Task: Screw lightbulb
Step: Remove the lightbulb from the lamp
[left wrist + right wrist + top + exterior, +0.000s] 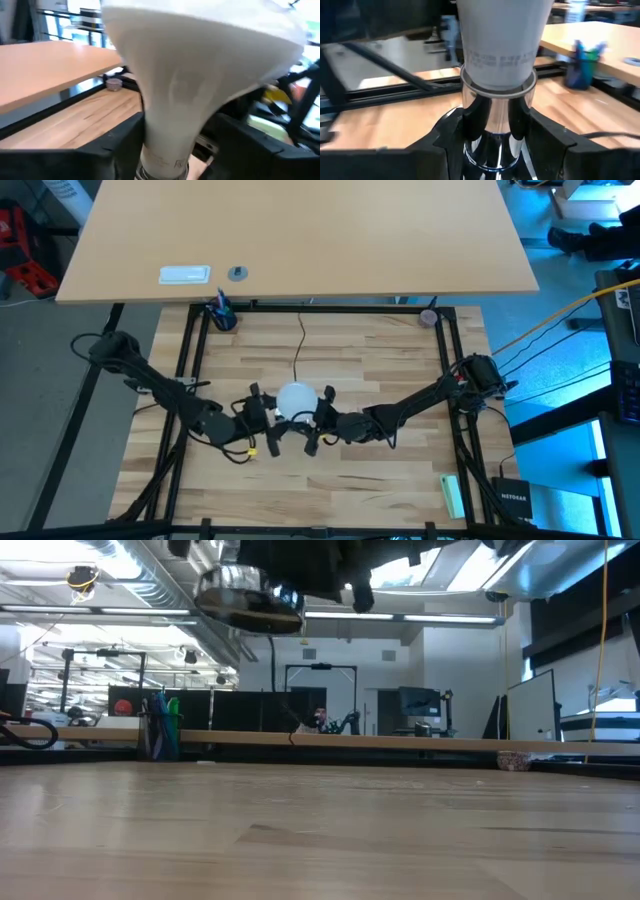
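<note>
The matte white lightbulb (296, 398) is held up over the middle of the wooden table (330, 480), globe up. Its narrow neck (500, 45) sits in the top of the round silver socket (492, 120). The socket's underside shows high above the tabletop in the low view (250, 602). A thin black cord (300, 345) runs from the table's far edge toward the bulb. My left gripper (262, 415) is open around the bulb from the left. My right gripper (318, 422) is shut on the socket from the right. My left gripper has the bulb's narrow neck (170, 125) between its two fingers (117, 145), just below the globe. The fingers come level from the table's left. The bulb stands upright, clear of the table. My right gripper pinches the silver socket's shiny wall (492, 130) between its two fingers (545, 142), just under the bulb's neck. The fingers come level from the table's right. The socket stands upright, lifted clear of the table.
A blue pen cup (221, 313) stands at the far left of the table and a small roll (429, 317) at the far right. A green object (452, 495) lies near the front right corner. A light desk (300, 230) stands beyond the far edge.
</note>
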Action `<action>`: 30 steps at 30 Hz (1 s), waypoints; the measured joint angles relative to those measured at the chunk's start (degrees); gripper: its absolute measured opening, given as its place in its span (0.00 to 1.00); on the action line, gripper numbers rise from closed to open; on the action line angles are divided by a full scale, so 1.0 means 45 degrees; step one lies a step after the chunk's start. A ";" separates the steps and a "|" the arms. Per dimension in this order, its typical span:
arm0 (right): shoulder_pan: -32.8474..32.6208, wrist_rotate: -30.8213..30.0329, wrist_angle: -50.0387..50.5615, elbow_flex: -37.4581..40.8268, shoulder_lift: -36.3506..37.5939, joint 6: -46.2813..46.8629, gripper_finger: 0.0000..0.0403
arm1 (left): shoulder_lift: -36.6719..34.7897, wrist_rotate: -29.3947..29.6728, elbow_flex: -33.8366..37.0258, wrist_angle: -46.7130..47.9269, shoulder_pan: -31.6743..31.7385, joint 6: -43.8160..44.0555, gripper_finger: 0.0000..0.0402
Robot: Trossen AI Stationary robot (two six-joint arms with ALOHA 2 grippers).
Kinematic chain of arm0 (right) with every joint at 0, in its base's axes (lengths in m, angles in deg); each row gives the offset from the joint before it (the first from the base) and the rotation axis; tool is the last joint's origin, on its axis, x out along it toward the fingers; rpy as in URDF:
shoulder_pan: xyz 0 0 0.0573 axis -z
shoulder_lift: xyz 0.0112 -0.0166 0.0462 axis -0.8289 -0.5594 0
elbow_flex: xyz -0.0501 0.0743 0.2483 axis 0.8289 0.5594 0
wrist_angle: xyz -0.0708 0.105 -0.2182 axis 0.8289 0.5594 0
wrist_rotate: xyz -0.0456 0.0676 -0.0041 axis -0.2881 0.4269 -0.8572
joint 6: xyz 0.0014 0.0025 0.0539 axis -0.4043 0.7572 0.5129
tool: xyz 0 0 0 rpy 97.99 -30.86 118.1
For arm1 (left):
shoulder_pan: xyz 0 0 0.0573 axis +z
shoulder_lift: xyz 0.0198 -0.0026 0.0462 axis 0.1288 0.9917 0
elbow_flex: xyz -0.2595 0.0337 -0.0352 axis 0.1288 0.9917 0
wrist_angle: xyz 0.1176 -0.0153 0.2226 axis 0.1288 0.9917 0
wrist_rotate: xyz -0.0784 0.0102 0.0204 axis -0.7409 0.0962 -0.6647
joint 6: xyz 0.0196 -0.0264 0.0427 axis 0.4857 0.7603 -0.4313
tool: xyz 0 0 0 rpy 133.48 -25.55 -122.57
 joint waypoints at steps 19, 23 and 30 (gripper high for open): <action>-0.0010 0.7820 -0.2110 -0.0015 0.0024 -0.1151 0.42 | -0.3172 -0.7375 -0.0260 0.4720 0.0756 0.0191 0.63; 0.0000 0.7829 -0.2039 -0.0010 0.0024 -0.1187 0.42 | -0.2690 -1.0290 -0.0260 0.3582 0.1747 0.0474 0.63; -0.0004 0.7858 -0.1609 -0.0005 0.0024 -0.1257 0.42 | -0.1845 -1.3930 -0.0262 0.1659 0.2709 0.0779 0.63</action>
